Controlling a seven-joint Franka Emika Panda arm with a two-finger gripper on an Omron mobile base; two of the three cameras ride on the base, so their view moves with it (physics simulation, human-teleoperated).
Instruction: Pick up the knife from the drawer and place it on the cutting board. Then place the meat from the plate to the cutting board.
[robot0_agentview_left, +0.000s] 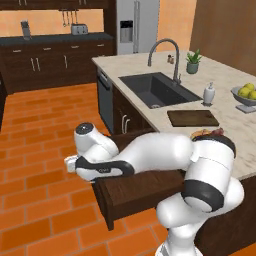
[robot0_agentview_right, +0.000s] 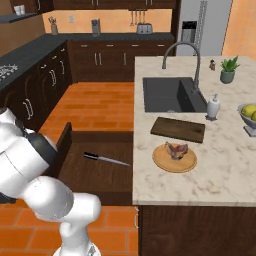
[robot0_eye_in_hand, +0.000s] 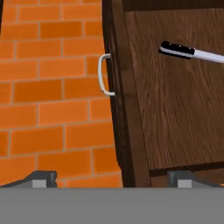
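Note:
The drawer (robot0_agentview_right: 100, 172) stands pulled open under the island counter. Inside it lies the knife (robot0_agentview_right: 105, 159), black handle to the left and pale blade to the right, seen in the hand view as the knife (robot0_eye_in_hand: 188, 51) at the upper right. My gripper (robot0_eye_in_hand: 113, 181) hovers above the drawer's front edge (robot0_eye_in_hand: 124, 109), open, its tips far apart with nothing between them. On the counter, the dark cutting board (robot0_agentview_right: 178, 129) lies bare by the sink. The tan plate (robot0_agentview_right: 174, 159) in front of it carries the meat (robot0_agentview_right: 177, 149). My arm partly hides the plate in the left base view.
A silver handle (robot0_eye_in_hand: 104, 74) sticks out from the drawer front over the orange tiled floor (robot0_eye_in_hand: 48, 96). The sink (robot0_agentview_right: 170, 95) with its faucet, a soap dispenser (robot0_agentview_right: 213, 107), a potted plant (robot0_agentview_right: 228, 69) and a grey bowl of lemons (robot0_agentview_left: 246, 95) share the counter.

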